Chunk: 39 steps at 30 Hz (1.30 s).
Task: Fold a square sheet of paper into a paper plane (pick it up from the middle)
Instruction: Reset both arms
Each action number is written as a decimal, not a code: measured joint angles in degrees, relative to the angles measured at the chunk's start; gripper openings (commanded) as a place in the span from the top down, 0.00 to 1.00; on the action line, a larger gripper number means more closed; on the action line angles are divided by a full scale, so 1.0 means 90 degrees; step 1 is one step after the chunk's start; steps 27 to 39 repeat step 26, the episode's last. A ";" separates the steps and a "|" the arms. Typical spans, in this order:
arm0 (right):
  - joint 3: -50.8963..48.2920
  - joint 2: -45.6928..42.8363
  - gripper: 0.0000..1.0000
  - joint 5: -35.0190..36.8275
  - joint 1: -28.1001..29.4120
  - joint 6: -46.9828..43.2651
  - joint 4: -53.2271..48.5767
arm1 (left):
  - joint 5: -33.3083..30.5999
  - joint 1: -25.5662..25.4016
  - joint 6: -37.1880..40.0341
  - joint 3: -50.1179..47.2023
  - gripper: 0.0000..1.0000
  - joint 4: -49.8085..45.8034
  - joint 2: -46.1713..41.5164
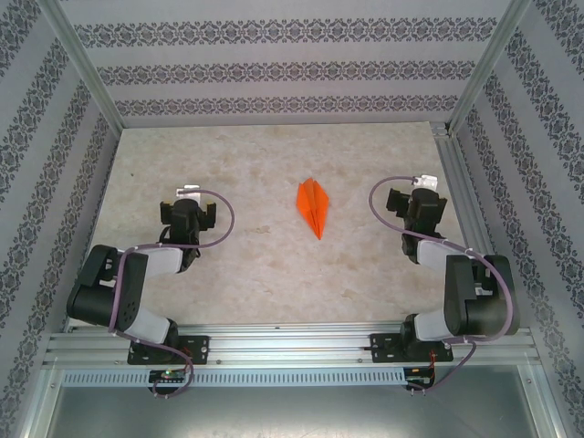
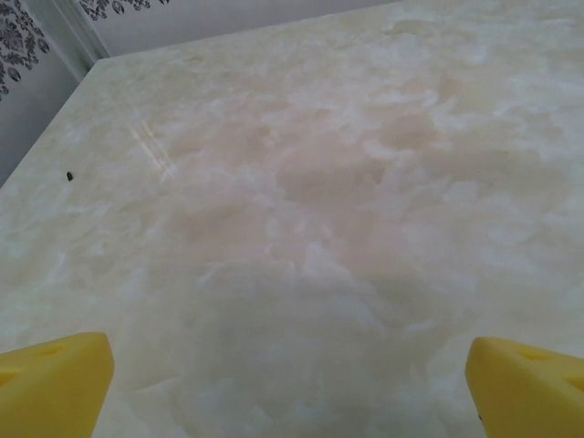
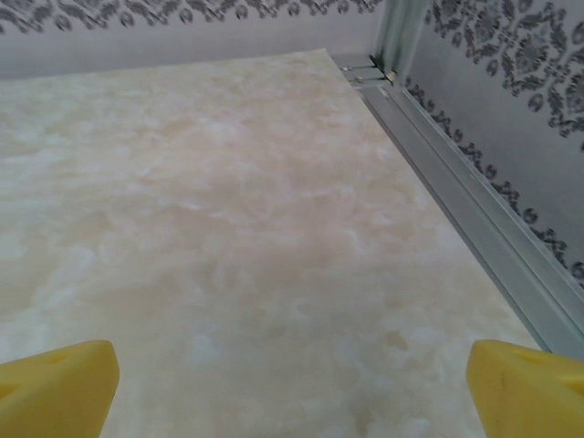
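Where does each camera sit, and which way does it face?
Top external: above and behind the arms, looking down at the table; both arms, left gripper and right gripper show, paper plane between.
Left wrist: on the left arm, facing forward-down across the table toward the patterned wall; yellow fingertips at bottom corners.
Right wrist: on the right arm, facing the far right corner and metal rail; yellow fingertips likewise.
Shared: top and right wrist both show that rail.

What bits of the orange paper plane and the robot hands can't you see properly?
1. The paper plane: top view, too small to count its folds; underside hidden against the table.
2. The left gripper and right gripper: wrist views, yellow fingers cut off by the bottom edge.
3. A dark speck: left wrist view, too small to identify.
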 measured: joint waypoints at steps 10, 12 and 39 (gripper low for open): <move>-0.1207 0.0733 0.02 -0.0481 0.0022 0.0000 0.2446 | 0.0848 0.0593 -0.0034 -0.0457 0.00 0.1239 0.0359; -0.1100 0.0731 0.02 -0.0432 0.0066 -0.0002 0.2540 | 0.0889 0.0593 -0.0034 -0.0457 0.00 0.1304 0.0359; -0.1049 0.0726 0.02 -0.0168 0.0146 -0.0022 0.2645 | 0.1190 0.0593 -0.0032 -0.0444 0.00 0.1362 0.0359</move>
